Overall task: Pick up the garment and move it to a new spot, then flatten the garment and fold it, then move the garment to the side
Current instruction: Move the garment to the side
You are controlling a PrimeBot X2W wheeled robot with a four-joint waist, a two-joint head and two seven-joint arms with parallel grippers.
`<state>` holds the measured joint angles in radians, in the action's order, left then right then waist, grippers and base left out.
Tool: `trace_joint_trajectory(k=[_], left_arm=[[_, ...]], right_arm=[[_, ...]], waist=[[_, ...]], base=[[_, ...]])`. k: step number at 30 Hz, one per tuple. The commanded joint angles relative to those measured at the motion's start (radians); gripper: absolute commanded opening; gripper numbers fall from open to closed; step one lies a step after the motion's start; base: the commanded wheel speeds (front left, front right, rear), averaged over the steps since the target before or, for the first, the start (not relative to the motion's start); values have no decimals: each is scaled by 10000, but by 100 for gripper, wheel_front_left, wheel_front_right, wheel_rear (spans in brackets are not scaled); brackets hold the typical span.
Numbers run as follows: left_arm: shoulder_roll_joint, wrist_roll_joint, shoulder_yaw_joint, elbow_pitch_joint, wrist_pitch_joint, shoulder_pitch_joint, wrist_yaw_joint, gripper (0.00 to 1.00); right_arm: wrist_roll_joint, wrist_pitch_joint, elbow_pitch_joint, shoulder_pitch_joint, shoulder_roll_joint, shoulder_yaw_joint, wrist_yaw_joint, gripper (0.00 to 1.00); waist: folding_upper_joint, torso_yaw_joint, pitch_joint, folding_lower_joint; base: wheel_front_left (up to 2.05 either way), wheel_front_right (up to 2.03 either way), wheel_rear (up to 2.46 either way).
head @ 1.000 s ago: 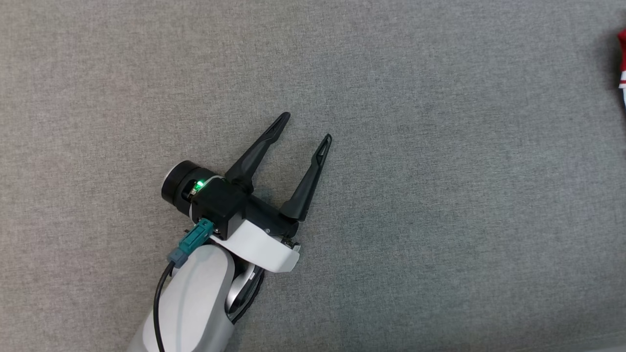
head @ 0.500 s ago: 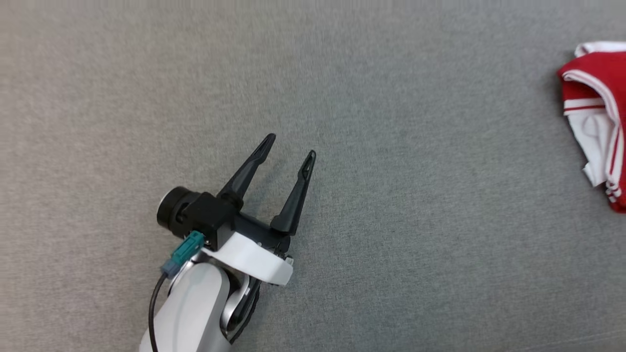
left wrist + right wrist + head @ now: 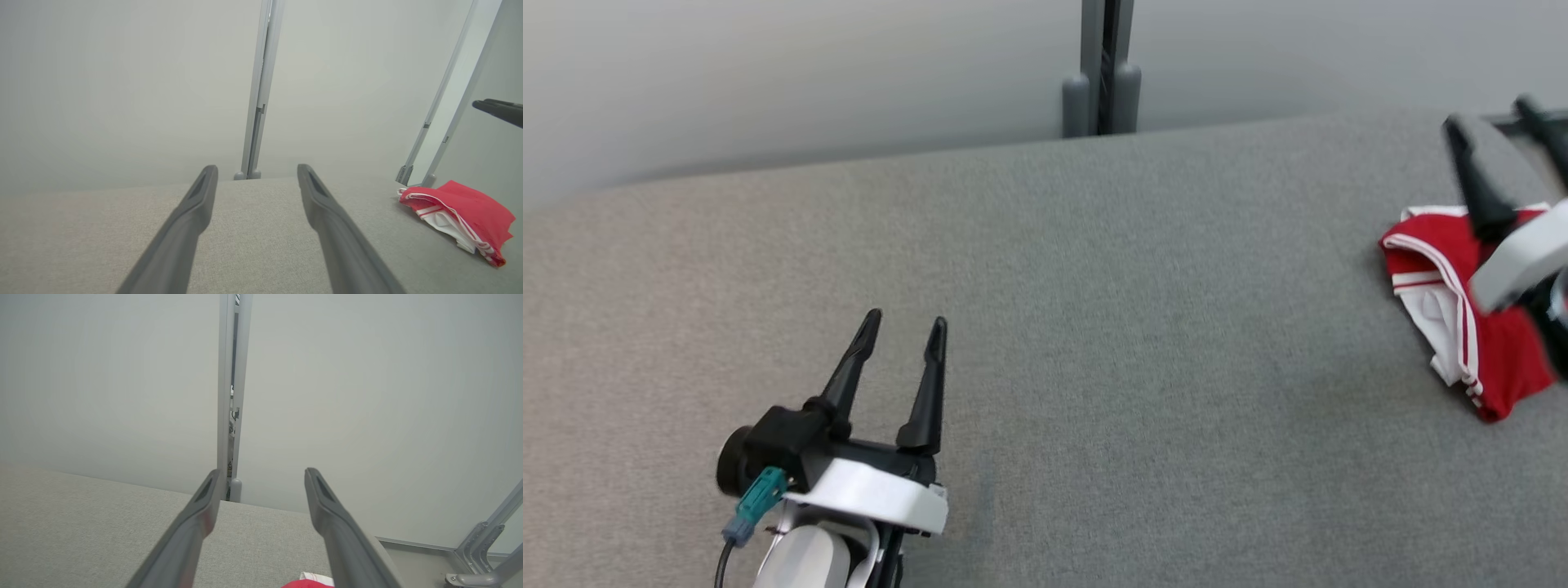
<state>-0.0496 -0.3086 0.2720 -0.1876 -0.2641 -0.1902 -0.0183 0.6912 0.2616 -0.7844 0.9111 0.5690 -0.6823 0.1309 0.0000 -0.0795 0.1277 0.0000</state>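
Lying in a compact bundle near the right end of the grey worktop (image 3: 1135, 327), the red-and-white garment (image 3: 1511, 359) shows red cloth doubled over a white, red-striped layer, with uneven edges. Neither hand grips it. The right hand (image 3: 1486, 114) hovers above it with its two dark fingers spread apart and empty, pointing past the garment toward the pale wall panels; the right wrist view catches just a sliver of red below the fingers. The left hand (image 3: 907, 320) sits well apart at the lower left, fingers likewise spread, nothing between them, over bare worktop.

As for progress, the bundle is small and off to one side, not spread flat. That could be a rough fold already set aside, which would leave nothing more to do. It could equally be a crumpled garment not yet picked up, with every step ahead. These pictures alone do not settle it.
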Motion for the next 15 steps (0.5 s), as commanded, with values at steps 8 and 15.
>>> trace_joint_trajectory(k=[8, 15], left_arm=[[-38, 367, -669, 218, 6, 1089, 326, 100], [-44, 5, -970, 114, 6, 1680, 507, 100]], right_arm=[[-2076, 35, 2648, -3924, -1623, 3543, -3, 100], [-4040, 37, 4601, -6803, -3712, 5726, -2, 100]], waist=[[0, 717, -1427, 0], [0, 986, -1828, 0]], base=[[0, 0, 0], [0, 0, 0]])
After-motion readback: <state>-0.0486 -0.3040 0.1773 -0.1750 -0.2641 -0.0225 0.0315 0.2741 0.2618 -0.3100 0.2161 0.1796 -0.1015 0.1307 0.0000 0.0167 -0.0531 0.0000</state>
